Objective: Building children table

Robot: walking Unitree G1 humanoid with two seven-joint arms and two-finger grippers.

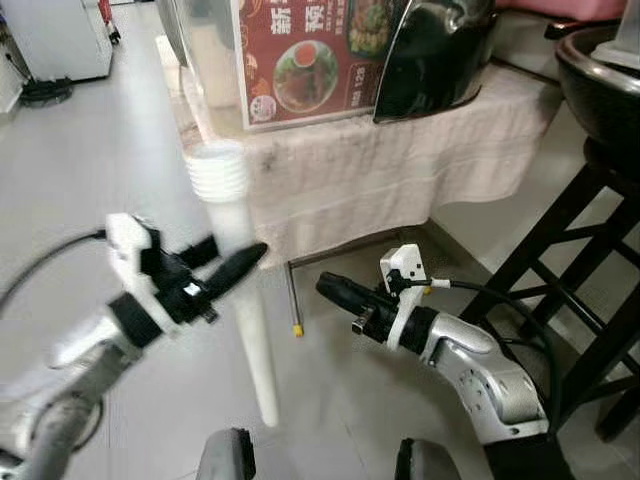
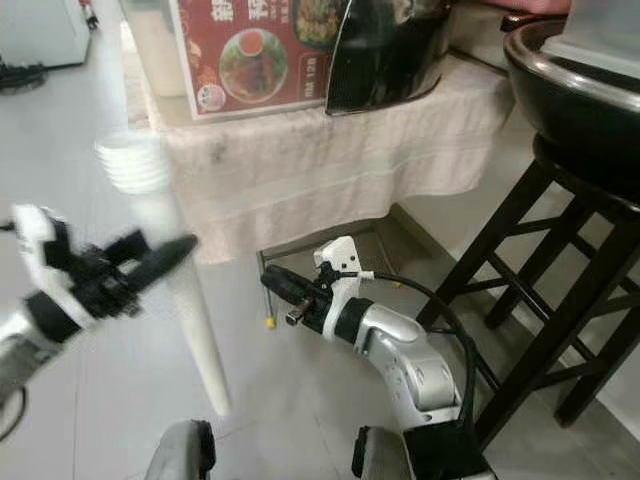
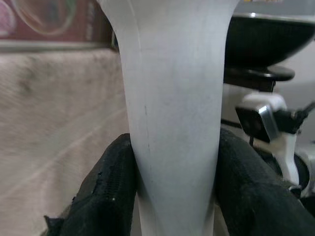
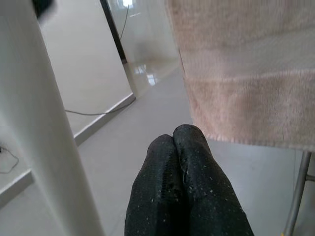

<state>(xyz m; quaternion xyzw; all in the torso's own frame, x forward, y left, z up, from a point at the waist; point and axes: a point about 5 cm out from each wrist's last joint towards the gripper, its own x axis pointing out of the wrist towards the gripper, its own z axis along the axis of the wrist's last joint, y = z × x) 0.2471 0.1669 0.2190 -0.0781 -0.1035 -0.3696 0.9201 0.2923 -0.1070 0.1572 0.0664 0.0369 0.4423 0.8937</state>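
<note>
We find the white table leg [image 1: 242,300] near upright in front of the cloth-draped table [image 1: 400,160], ribbed wide end up, narrow end tilted toward us. The left gripper [image 1: 232,262] pinches it mid-length, blurred. The right gripper [image 1: 335,288], fingers pressed together, sits beside the leg.

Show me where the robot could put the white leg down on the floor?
Bare floor lies left of the cloth-covered table, beyond the left gripper clamping the white leg. It is crowded on the right: dark stool, right gripper.
</note>
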